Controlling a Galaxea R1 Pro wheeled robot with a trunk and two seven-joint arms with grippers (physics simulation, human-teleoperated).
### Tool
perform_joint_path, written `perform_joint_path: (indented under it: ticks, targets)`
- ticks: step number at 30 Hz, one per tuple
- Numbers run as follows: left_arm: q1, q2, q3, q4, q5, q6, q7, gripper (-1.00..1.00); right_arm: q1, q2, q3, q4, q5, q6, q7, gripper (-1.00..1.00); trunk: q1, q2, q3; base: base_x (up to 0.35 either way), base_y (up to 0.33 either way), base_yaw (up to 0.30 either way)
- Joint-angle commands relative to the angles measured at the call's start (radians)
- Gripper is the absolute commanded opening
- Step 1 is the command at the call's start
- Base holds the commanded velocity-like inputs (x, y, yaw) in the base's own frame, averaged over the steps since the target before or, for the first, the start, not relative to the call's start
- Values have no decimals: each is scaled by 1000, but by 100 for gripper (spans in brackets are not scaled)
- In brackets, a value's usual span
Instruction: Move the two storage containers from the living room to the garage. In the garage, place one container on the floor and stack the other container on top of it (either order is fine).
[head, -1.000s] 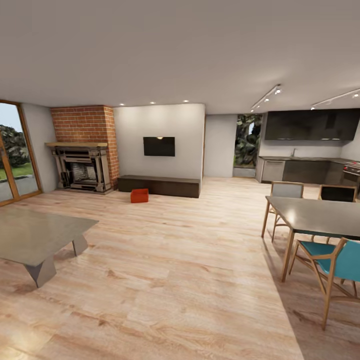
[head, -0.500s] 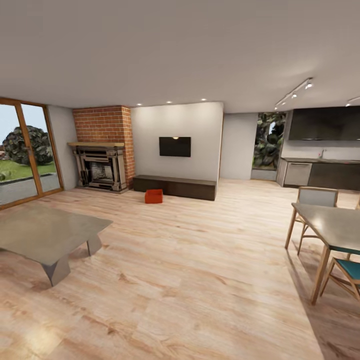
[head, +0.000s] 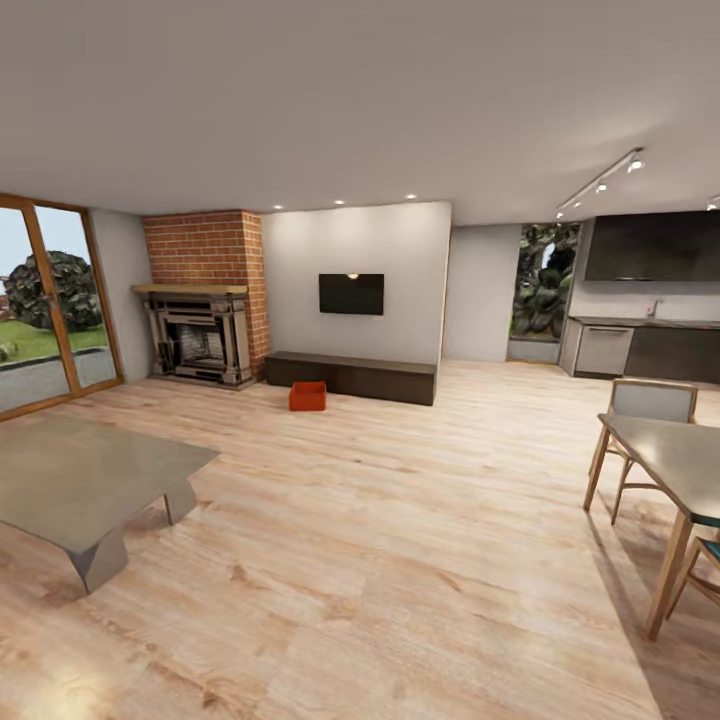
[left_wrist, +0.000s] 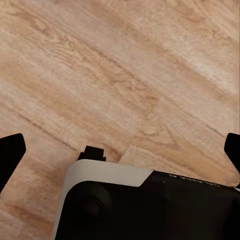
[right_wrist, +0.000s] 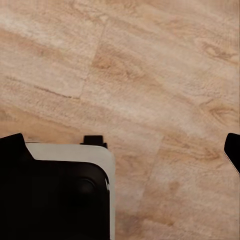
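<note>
Jaws on both sides stand spread wide with nothing between them: the left gripper (left_wrist: 120, 150) and right gripper (right_wrist: 120, 145) hang over bare light wood floor (head: 400, 540). From the left, glass doors (head: 50, 300), a low grey table (head: 80, 480), the brick fireplace (head: 200, 300). One orange-red storage container (head: 308, 396) (small from here) sits on the planks just before the dark bench (head: 352, 376), below the black wall screen (head: 351, 294). Dining table (head: 670, 455) and chairs far right.

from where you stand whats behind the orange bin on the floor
Directly behind the orange-red storage container runs the long low dark-brown bench, with the white wall and black screen above it. The container is too far off to see inside, and it hides the bench's foot there.
</note>
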Motion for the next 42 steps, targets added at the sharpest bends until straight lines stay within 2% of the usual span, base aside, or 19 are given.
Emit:
perform_joint_path:
  ticks: [1, 42]
  targets:
    - [-1, 0, -3, 1, 6, -3, -1, 100, -2, 0, 9, 3, -9, -6, -1, 100, 1, -1, -2, 323, 0, 0]
    - [-1, 0, -3, 1, 6, 2, -1, 100, -2, -1, 12, 3, -11, 3, -1, 100, 1, -1, -2, 323, 0, 0]
